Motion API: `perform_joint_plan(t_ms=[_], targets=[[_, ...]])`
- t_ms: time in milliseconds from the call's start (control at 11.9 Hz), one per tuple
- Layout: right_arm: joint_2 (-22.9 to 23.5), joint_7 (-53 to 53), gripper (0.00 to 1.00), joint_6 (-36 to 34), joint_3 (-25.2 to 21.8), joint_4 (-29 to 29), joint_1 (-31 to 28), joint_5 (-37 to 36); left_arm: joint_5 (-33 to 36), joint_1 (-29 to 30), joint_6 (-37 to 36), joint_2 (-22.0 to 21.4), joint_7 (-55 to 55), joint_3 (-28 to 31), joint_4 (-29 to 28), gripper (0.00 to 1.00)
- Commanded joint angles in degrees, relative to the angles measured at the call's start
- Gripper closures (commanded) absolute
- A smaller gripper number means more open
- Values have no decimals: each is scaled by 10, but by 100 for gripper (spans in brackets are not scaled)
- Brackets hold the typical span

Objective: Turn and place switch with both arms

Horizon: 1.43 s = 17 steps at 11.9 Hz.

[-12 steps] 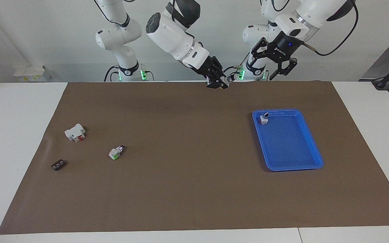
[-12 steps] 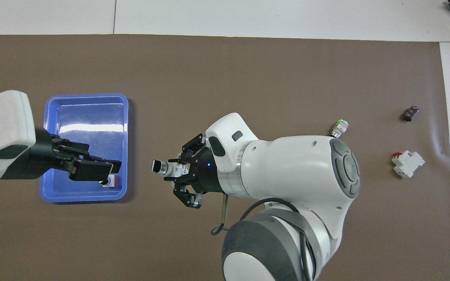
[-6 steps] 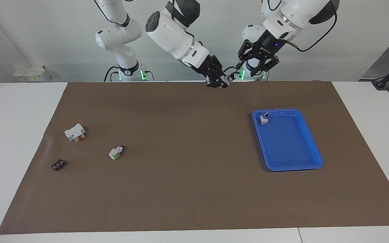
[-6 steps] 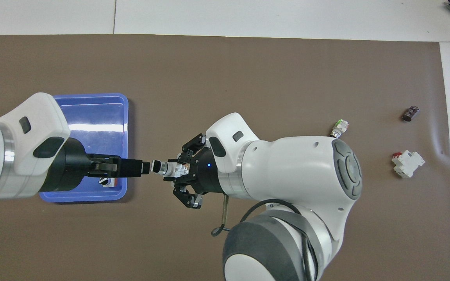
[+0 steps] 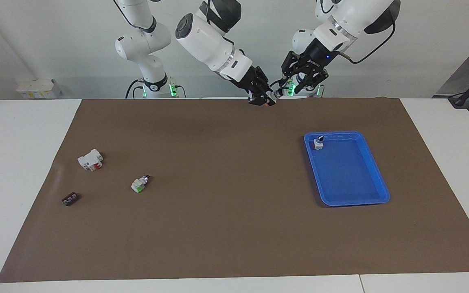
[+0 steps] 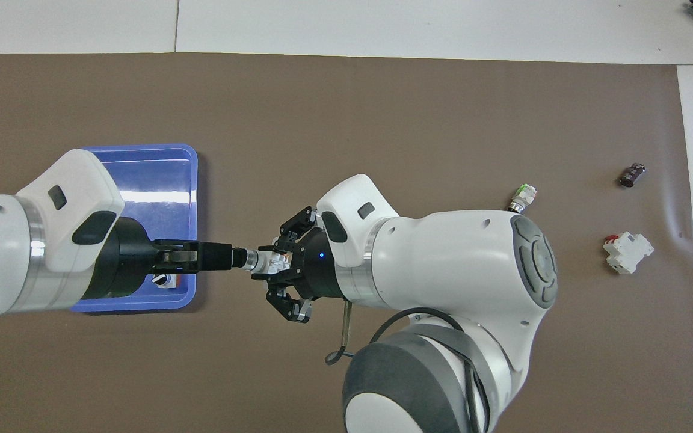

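Grippers are meeting in the air over the brown mat, beside the tray: the black two-finger right gripper (image 6: 274, 264) is gripping the small white plastic selector switch (image 6: 260, 261) with its black knob pointing at the black two-finger left gripper (image 6: 235, 257), whose jaws are standing around that knob; whether they are pressing it cannot be told. To the left, a second small white switch (image 5: 318, 143) is lying in the blue plastic tray (image 5: 375, 179), and to the right a white switch with a green block (image 5: 139, 184) is lying on the mat.

White table (image 5: 23, 171) w/ brown mat (image 5: 226, 228) over most of it — plain pale wall (image 5: 55, 40) at back.
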Motion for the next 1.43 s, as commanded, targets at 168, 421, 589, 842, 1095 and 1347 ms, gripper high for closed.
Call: perform_joint_plan(t_ms=[168,421,589,842,1095,1347], targets=[[-8,8,100,-8,1,-1,-5,14,-10,-9,32,-22,-12,-3,-36,50],[-8,8,100,-8,1,-1,-5,14,-10,-10,48,-20,-12,-3,-39,54],[-8,8,100,-7,1,-1,-5,14,-15,-10,48,-19,-12,-4,-39,56],[-8,9,100,-1,1,-1,-5,14,-23,-10,48,-21,-12,-4,-42,58],[-8,8,100,-1,2,-1,-4,14,-32,-10,48,-21,-12,-4,-42,71],[-8,9,100,-1,2,-1,-4,14,-40,-10,45,-21,-14,-7,-42,72]])
